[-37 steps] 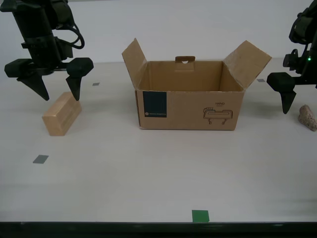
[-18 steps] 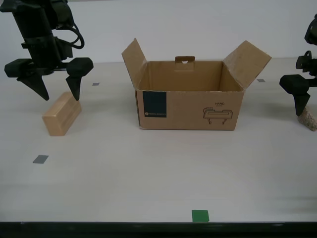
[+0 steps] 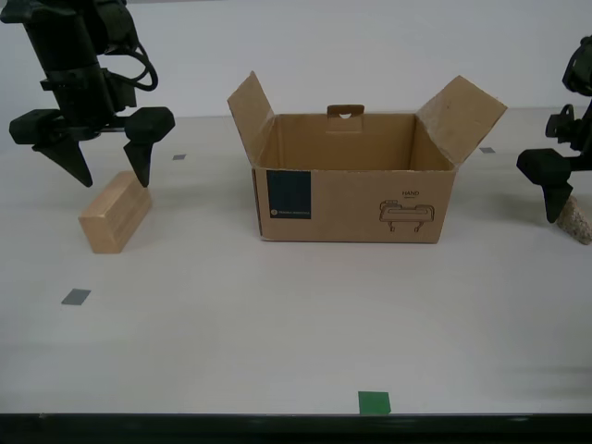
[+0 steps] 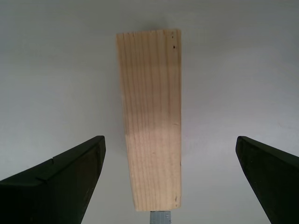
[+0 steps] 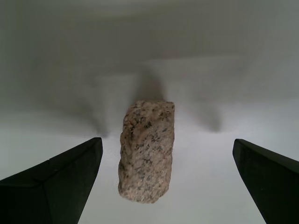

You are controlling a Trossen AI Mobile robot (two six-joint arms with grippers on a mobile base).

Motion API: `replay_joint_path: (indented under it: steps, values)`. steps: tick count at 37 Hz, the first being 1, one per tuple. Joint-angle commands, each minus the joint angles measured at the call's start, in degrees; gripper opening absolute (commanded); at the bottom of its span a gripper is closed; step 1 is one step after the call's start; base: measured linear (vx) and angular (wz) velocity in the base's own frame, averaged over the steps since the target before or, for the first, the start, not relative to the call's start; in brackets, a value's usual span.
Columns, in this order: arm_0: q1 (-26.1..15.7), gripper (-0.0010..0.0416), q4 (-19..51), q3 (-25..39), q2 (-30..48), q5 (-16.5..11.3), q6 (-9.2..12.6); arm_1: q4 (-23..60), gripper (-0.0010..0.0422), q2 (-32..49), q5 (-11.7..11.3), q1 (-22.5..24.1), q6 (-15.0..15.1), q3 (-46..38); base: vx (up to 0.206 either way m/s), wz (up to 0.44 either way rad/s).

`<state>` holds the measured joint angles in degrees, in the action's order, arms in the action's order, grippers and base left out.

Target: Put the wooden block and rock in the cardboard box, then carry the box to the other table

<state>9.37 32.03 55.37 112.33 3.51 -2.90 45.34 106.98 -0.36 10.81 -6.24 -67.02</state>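
Rock [image 5: 147, 151] and wooden block [image 4: 152, 121] may slip sideways if our wide-open first pincer [image 5: 166, 179] and second pincer [image 4: 170, 179] close off-centre.

The pale smooth table [image 3: 277, 324] fills the exterior view, its surface matte and off-white, running back to a plain light wall [image 3: 370, 55]. A dark edge band [image 3: 185, 428] runs along the table's near side. On that near edge sits a green square marker [image 3: 374, 402], just to the exterior view's right of centre. Over toward the exterior view's left lies a grey square marker [image 3: 76, 297], flat on the surface. Farther back there's a second grey square marker [image 3: 178, 157], small and dim, and on the exterior view's right, toward the back, a third grey square marker [image 3: 487, 150].
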Motion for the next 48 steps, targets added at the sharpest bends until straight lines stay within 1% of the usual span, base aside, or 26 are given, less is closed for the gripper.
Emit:
replay_joint_path:
  steps: [1, 7, 11, 21, 28, 38, 44, 48]
  values:
    - [-0.1, 0.0389, 0.0, 0.0, 1.4, 0.2, -0.1, 0.0, 0.0382, 0.0, -0.1, 0.0, 0.1, 0.0, 0.0, 0.0]
    - [-0.1, 0.0389, 0.1, 0.1, 1.2, 0.2, 0.0, -0.4, 0.0382, 0.0, -0.2, -0.1, 0.1, 0.0, 0.0, 0.0]
    - [-0.1, 0.0389, 0.1, 0.1, 1.0, 0.2, 0.1, -2.8, 0.0382, 0.8, -0.7, -0.2, 0.2, 0.1, 0.0, 0.0]
    - [-0.1, 0.0389, 0.2, 0.1, 1.0, 0.2, 0.2, -5.5, 0.0382, 8.2, -0.8, -0.3, 0.3, -0.9, 0.0, 0.0]
    - [-0.1, 0.0389, 0.6, 0.1, 1.0, 0.2, 0.1, -6.5, 0.0382, 10.1, -1.2, -0.4, 0.3, -2.6, 0.0, 0.0]
    - [-0.1, 0.0389, 0.8, 0.1, 1.0, 0.2, 0.1, -6.6, 0.0382, 10.1, -1.4, -0.6, 3.1, -2.4, 0.0, 0.0]
    - [-0.2, 0.0389, 0.9, 0.1, 1.0, 0.2, 0.1, -5.8, 0.0382, 10.1, -1.3, -0.6, 2.7, -2.2, 0.0, 0.0]
    - [-0.2, 0.0389, 1.0, 0.1, 1.0, 0.2, 0.1, -5.9, 0.0382, 10.1, -1.4, -0.7, 0.7, -2.2, 0.0, 0.0]
